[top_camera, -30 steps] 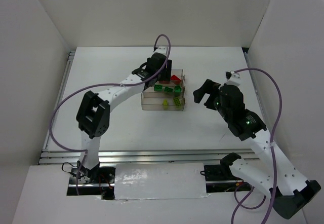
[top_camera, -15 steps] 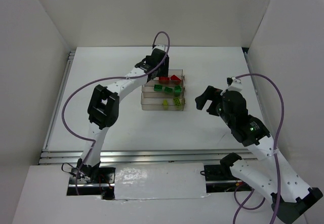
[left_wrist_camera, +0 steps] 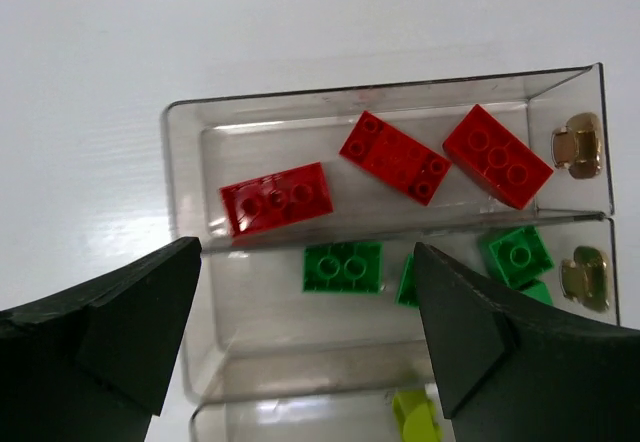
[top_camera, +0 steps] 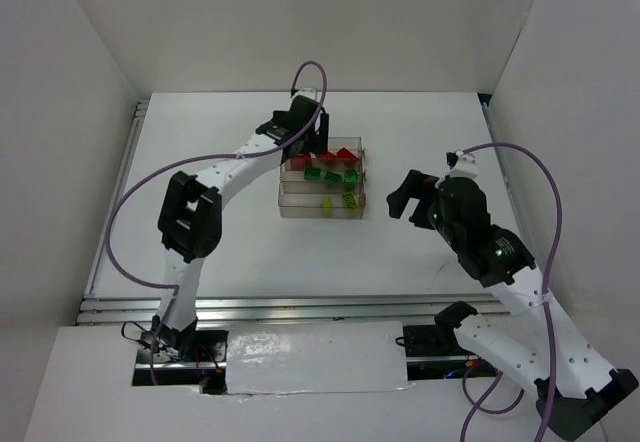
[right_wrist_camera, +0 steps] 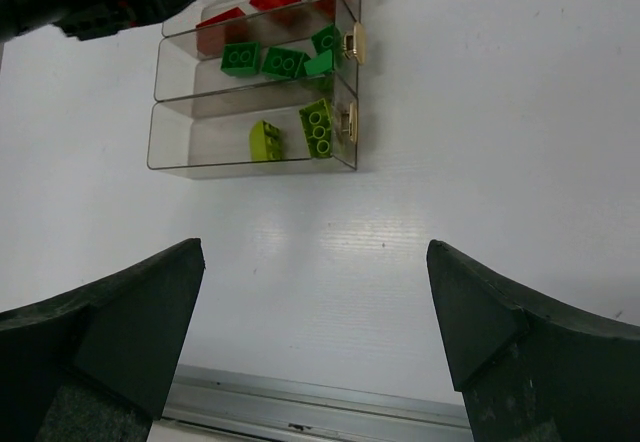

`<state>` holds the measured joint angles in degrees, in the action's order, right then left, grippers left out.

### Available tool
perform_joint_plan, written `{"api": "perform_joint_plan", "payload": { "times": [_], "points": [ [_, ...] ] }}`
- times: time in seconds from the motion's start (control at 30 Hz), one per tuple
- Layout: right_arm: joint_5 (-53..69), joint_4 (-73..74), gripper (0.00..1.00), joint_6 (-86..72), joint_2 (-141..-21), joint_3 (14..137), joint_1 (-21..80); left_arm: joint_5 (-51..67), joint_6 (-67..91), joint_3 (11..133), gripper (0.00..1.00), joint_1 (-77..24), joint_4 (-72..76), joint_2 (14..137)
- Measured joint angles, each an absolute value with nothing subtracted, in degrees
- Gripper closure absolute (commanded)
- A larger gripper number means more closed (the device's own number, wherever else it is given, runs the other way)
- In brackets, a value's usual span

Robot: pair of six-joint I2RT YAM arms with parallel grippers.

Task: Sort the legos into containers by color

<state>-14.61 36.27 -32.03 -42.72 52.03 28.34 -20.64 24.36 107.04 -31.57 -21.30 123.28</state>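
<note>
**A:** Top view first?

**B:** Overhead shot of a white table (top_camera: 260, 252). The containers (top_camera: 298, 206), three clear bins in a stepped row, sit centre frame, a bit above the middle. The legos (top_camera: 330, 175) I can see all lie inside them: red in the top bin, green in the mid one, yellow-green in the bottom one. The left gripper (top_camera: 303, 147) hovers over the top bin's left end. The right gripper (top_camera: 402, 192) hangs to the right of the bins, well apart.

**A:** Left wrist?

**B:** Looks down at a slant. Jaws spread wide, nothing btwn them. Three red bricks (left_wrist_camera: 395, 157) upper centre, green bricks (left_wrist_camera: 343, 267) below them, and a yellow-green one (left_wrist_camera: 415, 417) at the bottom edge.

**A:** Right wrist?

**B:** Jaws also wide and empty. The bins sit upper left of frame; white table fills the rest.

**A:** How would a brick handle?

**B:** Prob. light, rigid, slick plastic, and not fragile. Pinch across two flat side walls, not the studs. The bin walls leave little room, so come in from above.
</note>
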Motion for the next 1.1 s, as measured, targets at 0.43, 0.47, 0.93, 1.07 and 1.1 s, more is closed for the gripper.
{"api": "perform_joint_plan", "payload": {
  "times": [0.43, 0.47, 0.93, 1.07, 1.1],
  "points": [
    [-17.4, 45.8, 0.0, -28.8, -34.7, 62.2, 28.4, -35.3, 33.5, 84.7, 0.01, -31.6, -33.4, 74.4],
    [-17.4, 46.5, 0.0, -28.8, -33.8, 62.6, 28.5, -36.1, 34.1, 82.4, 0.0, -31.6, -34.4, 70.5],
    [-23.3, 57.4, 0.0, -28.8, -21.2, 68.7, 30.5, -46.5, 35.2, 66.3, 0.0, -31.6, -53.3, 37.2],
    [-24.1, 58.2, 0.0, -29.3, -18.9, 68.7, 30.5, -48.2, 36.2, 63.8, 0.0, -31.6, -54.1, 31.0],
    [-24.2, 58.2, 0.0, -29.3, -18.9, 68.7, 30.5, -48.3, 36.2, 63.0, 0.01, -31.6, -54.0, 30.2]
  ]
}}
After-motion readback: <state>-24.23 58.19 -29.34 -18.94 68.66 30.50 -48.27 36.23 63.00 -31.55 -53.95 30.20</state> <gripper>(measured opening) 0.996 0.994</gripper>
